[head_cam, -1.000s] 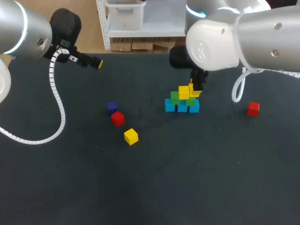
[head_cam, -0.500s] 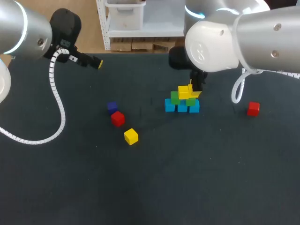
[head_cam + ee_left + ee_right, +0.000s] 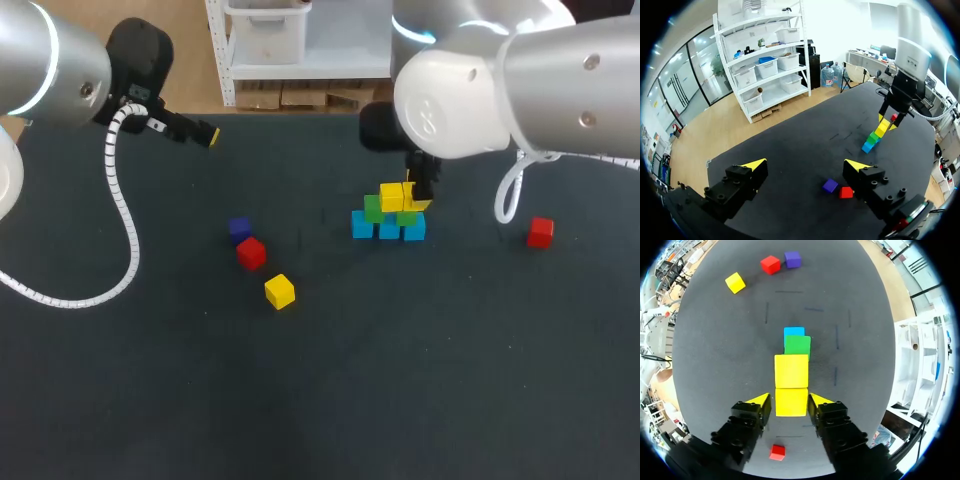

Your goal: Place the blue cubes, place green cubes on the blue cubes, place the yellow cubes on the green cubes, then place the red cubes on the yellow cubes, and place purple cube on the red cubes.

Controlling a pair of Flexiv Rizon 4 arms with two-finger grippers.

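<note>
right gripper opening around a yellow cube at the stack

the right gripper (image 3: 415, 196) hangs over the stack, its fingers opening on both sides of a yellow cube (image 3: 791, 402). this released cube sits level with a second yellow cube (image 3: 391, 197) and touches it. both are on the top layer, above two green cubes (image 3: 373, 209). the released cube rests on the green one beneath it. under the green cubes, three blue cubes (image 3: 388, 230) lie in a row on the table (image 3: 320, 400).

to the left of the stack lie a purple cube (image 3: 239, 228), a red cube (image 3: 251, 253) just beside it, and a loose yellow cube (image 3: 280, 291) nearer the camera. another red cube (image 3: 540, 232) lies alone, well to the stack's right.

the left gripper (image 3: 207, 135) is over the table's far left part, well apart from every cube. its fingers are spread wide and hold nothing.
</note>
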